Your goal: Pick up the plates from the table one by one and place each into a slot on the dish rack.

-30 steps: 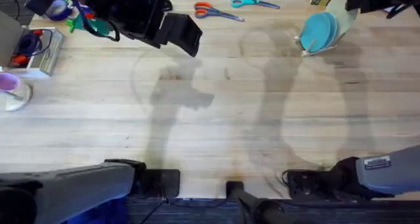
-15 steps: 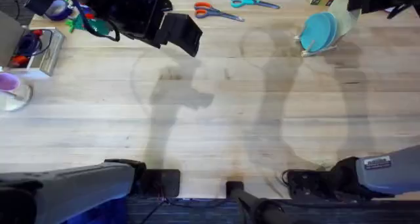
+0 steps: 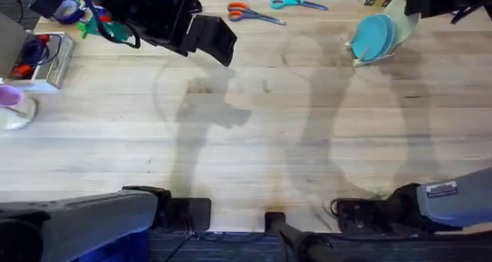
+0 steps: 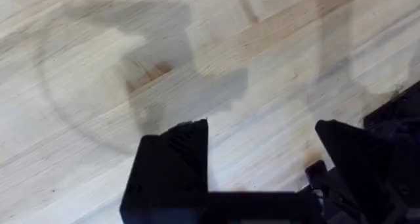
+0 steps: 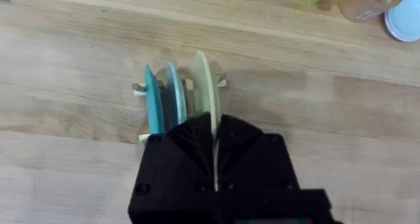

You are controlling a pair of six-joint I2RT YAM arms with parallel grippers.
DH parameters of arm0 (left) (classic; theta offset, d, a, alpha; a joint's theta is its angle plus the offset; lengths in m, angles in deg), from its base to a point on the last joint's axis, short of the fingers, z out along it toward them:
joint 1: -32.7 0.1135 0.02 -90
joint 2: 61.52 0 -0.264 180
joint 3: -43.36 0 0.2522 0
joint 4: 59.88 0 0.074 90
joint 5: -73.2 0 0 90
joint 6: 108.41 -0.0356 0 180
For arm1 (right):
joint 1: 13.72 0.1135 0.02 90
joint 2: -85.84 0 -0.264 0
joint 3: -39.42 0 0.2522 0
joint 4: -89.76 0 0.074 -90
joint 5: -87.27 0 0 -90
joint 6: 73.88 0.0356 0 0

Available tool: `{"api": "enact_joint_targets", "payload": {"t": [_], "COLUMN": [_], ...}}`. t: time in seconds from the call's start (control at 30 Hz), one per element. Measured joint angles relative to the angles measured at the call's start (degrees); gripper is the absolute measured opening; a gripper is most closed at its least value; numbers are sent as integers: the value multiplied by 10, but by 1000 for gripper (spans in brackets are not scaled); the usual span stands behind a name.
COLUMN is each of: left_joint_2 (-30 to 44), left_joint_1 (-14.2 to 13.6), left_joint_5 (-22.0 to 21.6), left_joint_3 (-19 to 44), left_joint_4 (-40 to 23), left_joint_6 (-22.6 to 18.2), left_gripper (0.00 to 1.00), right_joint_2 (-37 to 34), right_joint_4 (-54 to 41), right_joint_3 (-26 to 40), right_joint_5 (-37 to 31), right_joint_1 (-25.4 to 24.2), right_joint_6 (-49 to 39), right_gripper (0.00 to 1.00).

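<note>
Three thin round plates are standing on edge in the dish rack (image 5: 180, 86).

Right gripper (image 5: 214, 142) is pinching the pale yellow plate (image 5: 205, 86) (smooth plastic) beside the light blue plate (image 5: 174, 92) and teal plate (image 5: 153, 99); left gripper (image 4: 259, 158) is hanging spread over the grainy table (image 3: 269, 131). No writing is readable.

Both arms are black. The left tool (image 4: 262, 168) has two broad, flat, matte black fingers (image 4: 172, 165) with angular tips. The right tool (image 5: 214, 152) has a faceted black body with small round screws (image 5: 143, 188) set into its face. Near the bases, grey casings cover the arms, and the right one carries a small white label (image 3: 441, 190) with dark print.
</note>
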Motion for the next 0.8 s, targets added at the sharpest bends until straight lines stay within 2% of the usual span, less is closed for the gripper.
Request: {"api": "enact_joint_targets", "payload": {"t": [0.6,0.8], "left_joint_2": [0,0], "left_joint_1": [0,0], "left_joint_5": [0,0], "left_joint_3": [0,0], "left_joint_4": [0,0], "left_joint_6": [0,0], "left_gripper": [993,995], "right_joint_2": [-29,-29], "right_joint_4": [0,1], "right_joint_3": [0,0], "right_joint_5": [0,0], "right_joint_1": [1,1], "right_joint_6": [0,0], "right_gripper": [30,142]}}
